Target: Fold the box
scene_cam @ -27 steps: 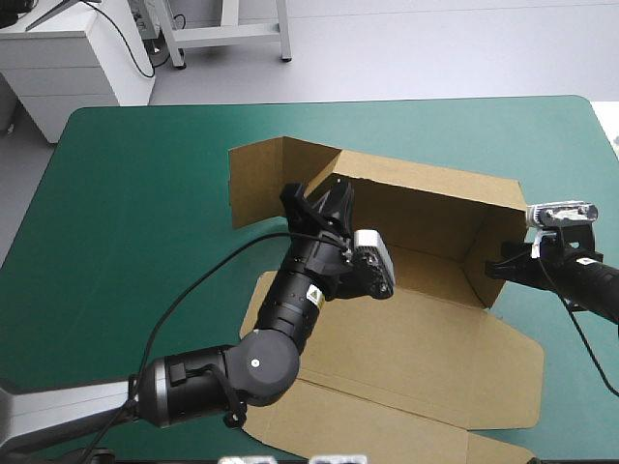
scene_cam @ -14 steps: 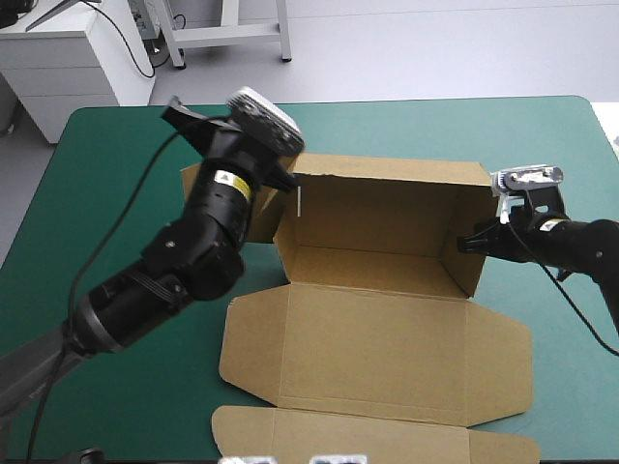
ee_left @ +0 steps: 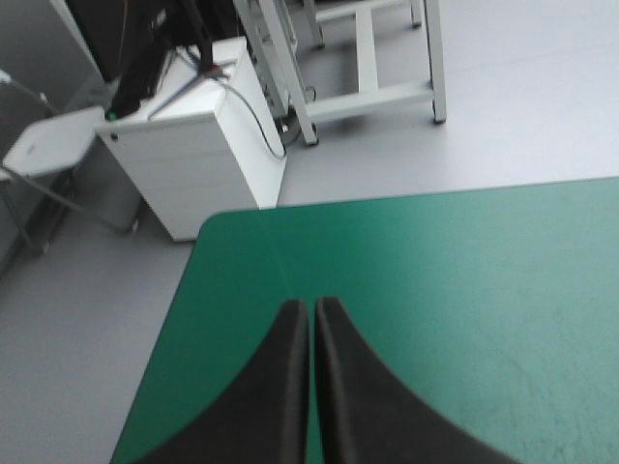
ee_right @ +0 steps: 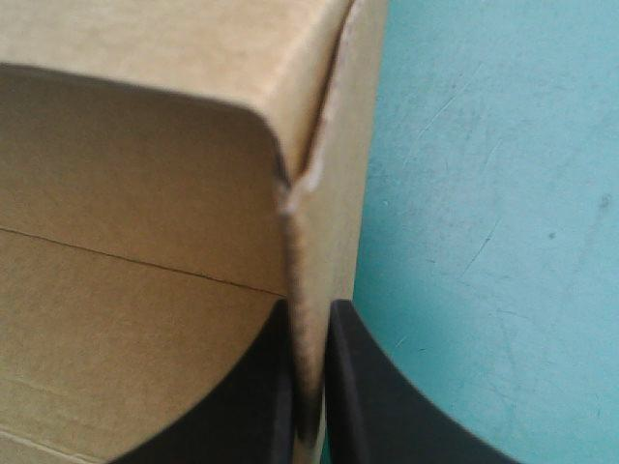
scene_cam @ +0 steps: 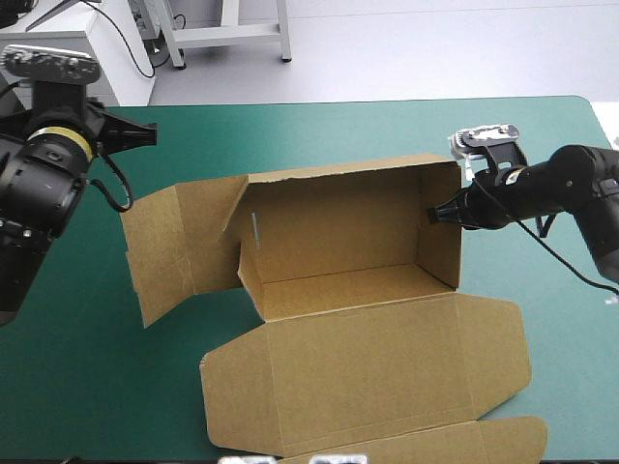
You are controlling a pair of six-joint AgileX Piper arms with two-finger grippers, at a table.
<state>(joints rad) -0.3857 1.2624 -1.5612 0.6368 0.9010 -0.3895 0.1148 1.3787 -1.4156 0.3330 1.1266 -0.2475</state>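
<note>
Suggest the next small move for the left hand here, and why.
Probably bring the left hand, shut and empty, down to the box's left flap and raise it: that flap splays outward, while the right hand pinches the upright right wall.

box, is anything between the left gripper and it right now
Nothing visible. The left gripper, shut, hangs apart from the box and its splayed left flap, with only bare teal-green cover between them. The right gripper is shut on the right wall.
</note>
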